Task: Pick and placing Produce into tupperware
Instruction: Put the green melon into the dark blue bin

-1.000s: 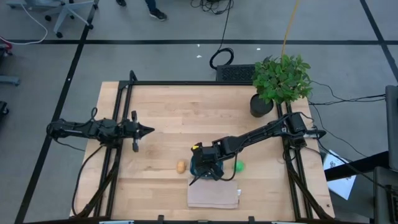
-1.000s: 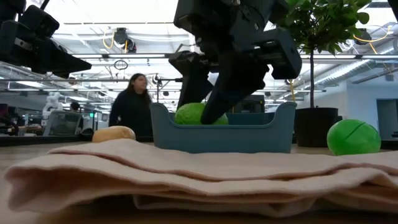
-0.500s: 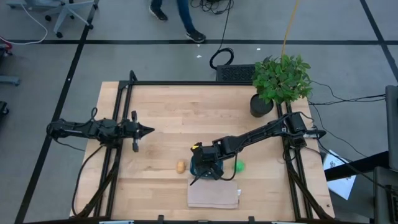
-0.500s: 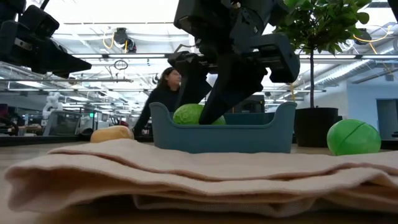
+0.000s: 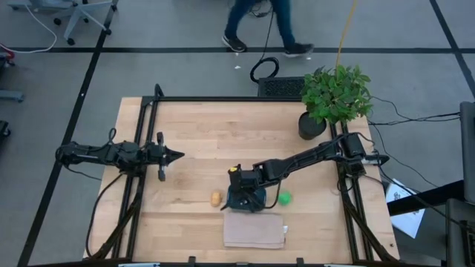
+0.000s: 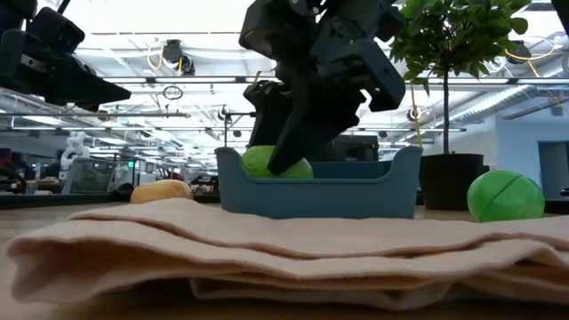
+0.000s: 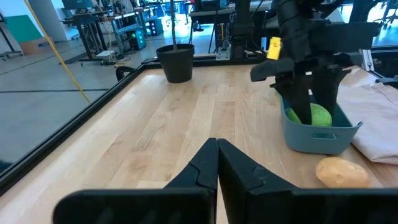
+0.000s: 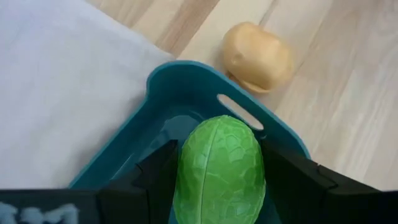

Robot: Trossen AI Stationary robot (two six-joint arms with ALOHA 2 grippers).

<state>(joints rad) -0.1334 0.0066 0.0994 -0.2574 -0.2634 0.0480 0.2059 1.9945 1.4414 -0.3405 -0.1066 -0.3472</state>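
The teal-blue tupperware (image 6: 320, 196) stands on the wooden table just beyond the tan cloth (image 5: 254, 231). My right gripper (image 8: 219, 158) reaches down into it and is shut on the lime-green piece (image 8: 217, 168), whose top shows above the rim (image 6: 258, 160). The yellow-orange piece (image 5: 216, 199) lies on the table left of the tupperware. The bright green ball (image 5: 284, 198) lies on the table to its right. My left gripper (image 5: 177, 155) waits shut and empty over the table's left half. My right gripper pinches the lime-green piece by its two long sides (image 8: 186, 174) between its two fingers (image 8: 155, 177). The fingers come from above, slanting down into the tupperware's left part. Whether the piece rests on the tupperware's floor is hidden by the wall.
A potted leafy plant (image 5: 335, 95) stands at the far right corner. The folded tan cloth lies by the near edge, in front of the tupperware. A person (image 5: 260, 22) walks on the floor beyond the far edge. Bare wood lies across the table's middle and far part.
My right gripper has shifted a little toward the table's left and far edge inside the tupperware, still shut, and the lime-green piece has gone with it toward the tupperware's left end. A person has walked rightward beyond the table.
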